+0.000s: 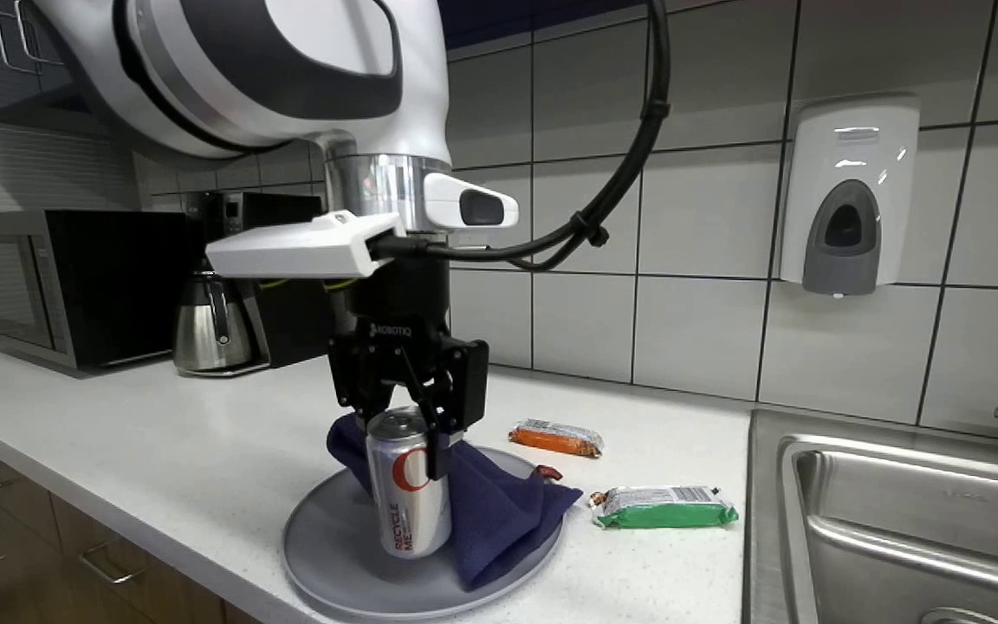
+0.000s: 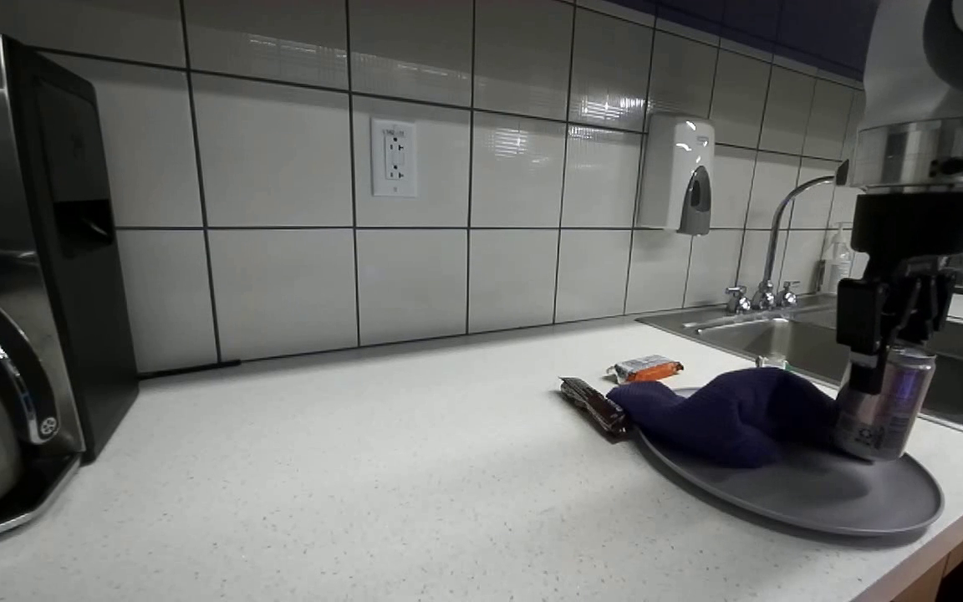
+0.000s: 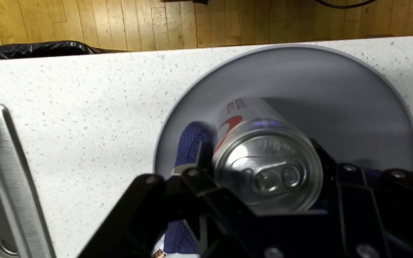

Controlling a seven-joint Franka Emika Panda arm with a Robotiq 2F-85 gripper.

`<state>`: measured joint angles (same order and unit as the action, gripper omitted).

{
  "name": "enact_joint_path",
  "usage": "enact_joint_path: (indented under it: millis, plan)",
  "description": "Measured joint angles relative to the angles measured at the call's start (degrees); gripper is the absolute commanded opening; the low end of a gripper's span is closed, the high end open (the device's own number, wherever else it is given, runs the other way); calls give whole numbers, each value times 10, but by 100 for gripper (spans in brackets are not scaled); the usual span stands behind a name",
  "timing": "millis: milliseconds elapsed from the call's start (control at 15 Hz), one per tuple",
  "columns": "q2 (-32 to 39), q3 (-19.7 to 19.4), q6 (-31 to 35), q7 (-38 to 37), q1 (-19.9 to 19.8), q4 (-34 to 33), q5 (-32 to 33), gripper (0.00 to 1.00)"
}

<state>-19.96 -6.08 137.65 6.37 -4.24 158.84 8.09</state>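
Note:
A silver soda can (image 1: 405,511) with red lettering stands, slightly tilted, over a grey plate (image 1: 330,550); its top and pull tab show in the wrist view. My gripper (image 3: 264,157) points down and is shut on the can (image 3: 269,179), one finger on each side. In an exterior view, one finger (image 1: 439,455) lies along the can's side, and the can hides part of the other. Whether the can's base touches the plate I cannot tell. A crumpled dark blue cloth (image 2: 724,418) lies on the plate beside the can, just behind the gripper.
On the counter behind the plate lie an orange-wrapped bar (image 1: 556,438) and a green-wrapped bar (image 1: 665,509). A brown wrapper (image 2: 594,407) touches the cloth's end. A steel sink (image 1: 923,537), a coffee maker (image 1: 291,303) and a microwave (image 1: 109,286) flank the area. The plate sits near the counter's front edge.

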Motion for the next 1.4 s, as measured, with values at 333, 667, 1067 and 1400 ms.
enact_joint_path:
  millis: [333, 667, 1067, 1400]
  plan:
    - [-51, -7, -43, 10, -2, -2, 0, 39]
    - [-84, -5, -69, 12, 6, -12, -1, 39]
    - [-83, 10, -69, 12, 43, -17, -25, 39]
    - [-75, 32, -68, 11, 70, -22, -45, 39]
